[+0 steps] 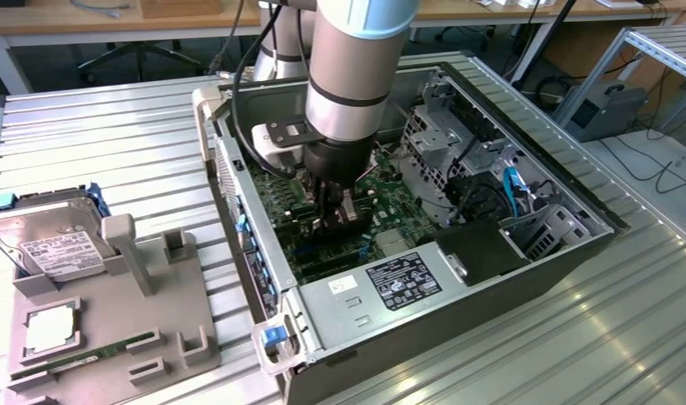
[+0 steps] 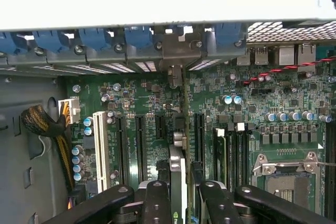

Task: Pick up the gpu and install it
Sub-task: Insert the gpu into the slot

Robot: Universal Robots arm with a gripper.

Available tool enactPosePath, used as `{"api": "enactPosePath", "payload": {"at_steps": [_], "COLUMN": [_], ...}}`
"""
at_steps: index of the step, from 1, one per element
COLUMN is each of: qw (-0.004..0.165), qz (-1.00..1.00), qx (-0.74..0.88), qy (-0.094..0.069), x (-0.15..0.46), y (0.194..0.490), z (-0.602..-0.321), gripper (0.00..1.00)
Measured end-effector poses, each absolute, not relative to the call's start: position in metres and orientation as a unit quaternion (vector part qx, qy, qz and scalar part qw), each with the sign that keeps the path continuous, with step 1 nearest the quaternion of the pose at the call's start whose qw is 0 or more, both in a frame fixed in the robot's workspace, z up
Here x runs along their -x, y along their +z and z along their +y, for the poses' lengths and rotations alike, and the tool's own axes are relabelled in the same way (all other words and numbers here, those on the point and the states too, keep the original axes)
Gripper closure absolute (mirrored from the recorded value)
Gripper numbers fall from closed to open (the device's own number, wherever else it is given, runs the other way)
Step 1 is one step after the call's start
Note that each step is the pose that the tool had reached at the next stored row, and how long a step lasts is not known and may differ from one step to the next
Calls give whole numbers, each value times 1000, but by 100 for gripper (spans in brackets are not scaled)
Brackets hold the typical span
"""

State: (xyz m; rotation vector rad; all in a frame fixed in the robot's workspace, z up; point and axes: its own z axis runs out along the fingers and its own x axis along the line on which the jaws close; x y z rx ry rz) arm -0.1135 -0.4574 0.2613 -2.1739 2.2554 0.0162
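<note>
The gpu [image 2: 177,166] stands on edge over the green motherboard [image 2: 142,103], seen as a thin strip between the black expansion slots. Its silver bracket end [image 2: 175,73] reaches the rear slot openings of the case. My gripper [image 2: 181,203] is shut on the card, with one black finger [image 2: 157,203] on each side of it. In the exterior view the gripper [image 1: 333,213] is lowered into the open computer case [image 1: 568,245], with the dark gpu [image 1: 345,221] just above the board. Whether the card's edge sits in a slot cannot be told.
Blue slot latches [image 2: 94,39] line the case's rear wall. A cable bundle [image 2: 44,124] and the CPU socket [image 2: 286,177] flank the slots. The power supply [image 1: 405,283] fills the case's near end. A grey fixture [image 1: 129,295] holds a hard drive [image 1: 56,245] and RAM stick [image 1: 83,354].
</note>
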Motion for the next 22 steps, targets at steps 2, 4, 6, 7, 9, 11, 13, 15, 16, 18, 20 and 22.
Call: {"api": "enactPosePath", "payload": {"at_steps": [2, 4, 6, 7, 9, 11, 13, 15, 16, 18, 20, 22], "qw": [6, 7, 7, 7, 8, 8, 8, 8, 8, 8, 8, 8], "qz": [719, 718, 718, 718, 717, 717, 717, 717, 717, 717, 717, 717], "qx": [695, 696, 696, 696, 697, 697, 697, 697, 697, 697, 697, 697], "qy": [4, 3, 3, 3, 2, 2, 2, 2, 2, 2, 2, 2], "x": [114, 115, 115, 116, 117, 118, 118, 118, 118, 118, 118, 118], "y": [261, 260, 260, 260, 259, 259, 258, 258, 258, 258, 258, 257], "z": [-458, -458, -458, -458, -458, -458, -458, -458, -458, -458, -458, -458], "gripper": [73, 73, 73, 73, 73, 73, 73, 73, 73, 73, 73, 73]}}
